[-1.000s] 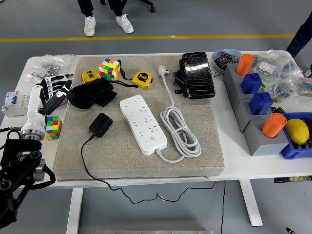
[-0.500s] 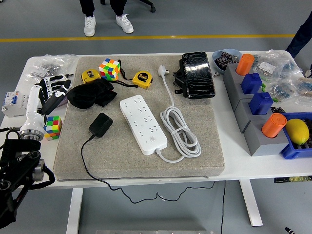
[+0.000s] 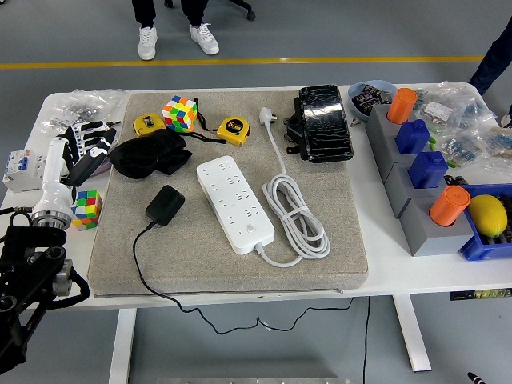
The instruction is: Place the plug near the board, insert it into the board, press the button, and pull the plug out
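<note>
your left hand sits at the table's far left edge, white fingers loosely spread and holding nothing, hovering over the clutter beside the black cloth. compared with a second ago it has hardly moved; the forearm's silver wrist ring sits at about the same place in view. your right hand is out of the picture.

nothing on the mat has changed. the black plug lies flat on the grey mat, just left of the white power board but apart from it, its thin black cord running down off the table's front edge. the board lies diagonally across the mat's middle, with its own white cable coiled to its right. a rubik's cube rests near your left wrist, off the mat.
</note>
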